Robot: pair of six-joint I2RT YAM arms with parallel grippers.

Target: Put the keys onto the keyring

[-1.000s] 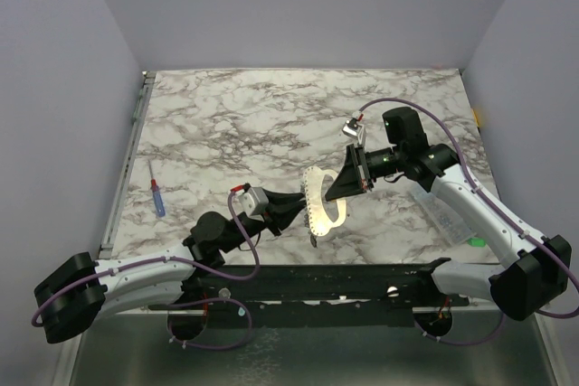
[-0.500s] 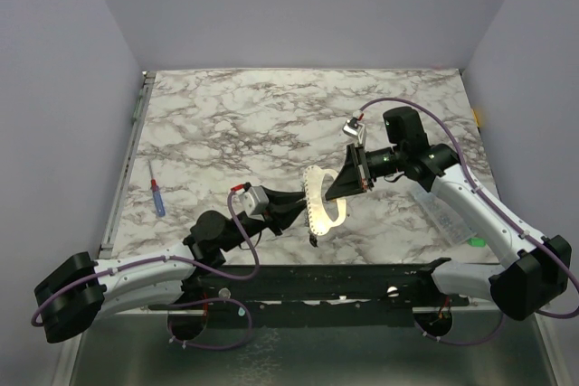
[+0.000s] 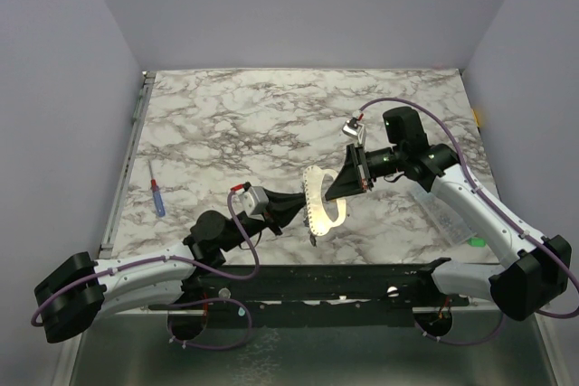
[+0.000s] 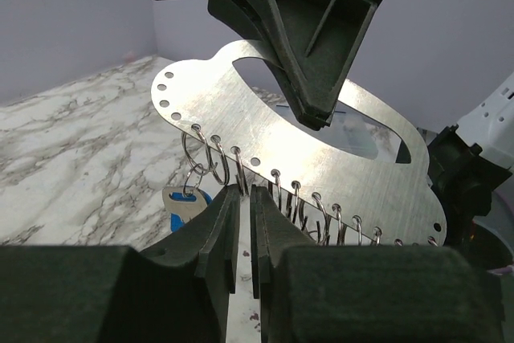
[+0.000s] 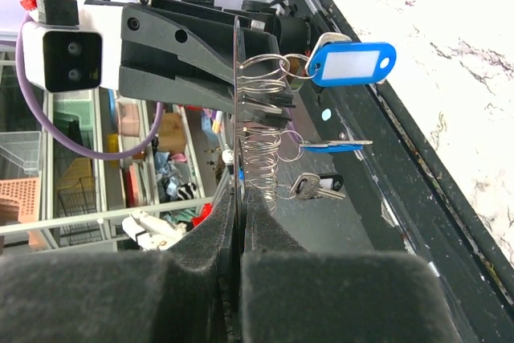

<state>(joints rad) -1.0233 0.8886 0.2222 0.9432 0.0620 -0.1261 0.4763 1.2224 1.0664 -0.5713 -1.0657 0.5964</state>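
My right gripper [image 3: 348, 183] is shut on a flat metal plate [image 3: 323, 202] and holds it above the table. A row of keyrings [image 4: 321, 206] hangs from holes along the plate's edge. My left gripper [image 4: 245, 192] reaches in from the left. Its fingers are closed to a thin slit on one keyring [image 4: 239, 168] near the plate's left end. Beside that ring hangs a key with a blue tag [image 4: 186, 202]. In the right wrist view the plate is edge-on between the fingers [image 5: 238, 198], and a blue tag [image 5: 351, 63], a blue-headed key [image 5: 333, 147] and a dark-headed key [image 5: 317, 186] hang from the rings.
A thin red-and-blue stick [image 3: 157, 197] lies near the table's left edge. A small green item [image 3: 476, 242] sits by the right arm at the near right. The marble table [image 3: 235, 124] is walled at the back and on both sides.
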